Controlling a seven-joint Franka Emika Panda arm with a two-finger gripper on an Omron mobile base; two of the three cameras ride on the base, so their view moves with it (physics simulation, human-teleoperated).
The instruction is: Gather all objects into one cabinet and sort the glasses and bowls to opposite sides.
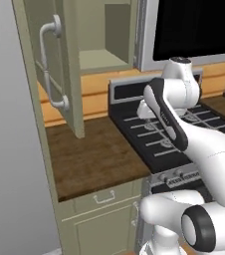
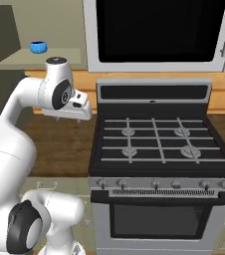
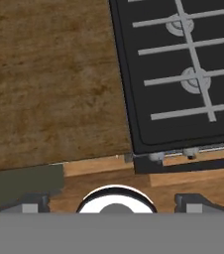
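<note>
Right base view catches a blue bowl (image 2: pixel 38 47) on the cabinet (image 1: pixel 59 69) shelf; my gripper (image 3: pixel 111 203) open over the wooden surface (image 3: pixel 49 79) beside the stove (image 2: pixel 157 139).

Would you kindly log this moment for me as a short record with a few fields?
cabinet: door swung open, pale shelf inside
blue bowl: one sits on the shelf
end effector: open, holding nothing, above the wooden counter left of the stove
counter below the hand: bare wood
glass: not seen
</note>
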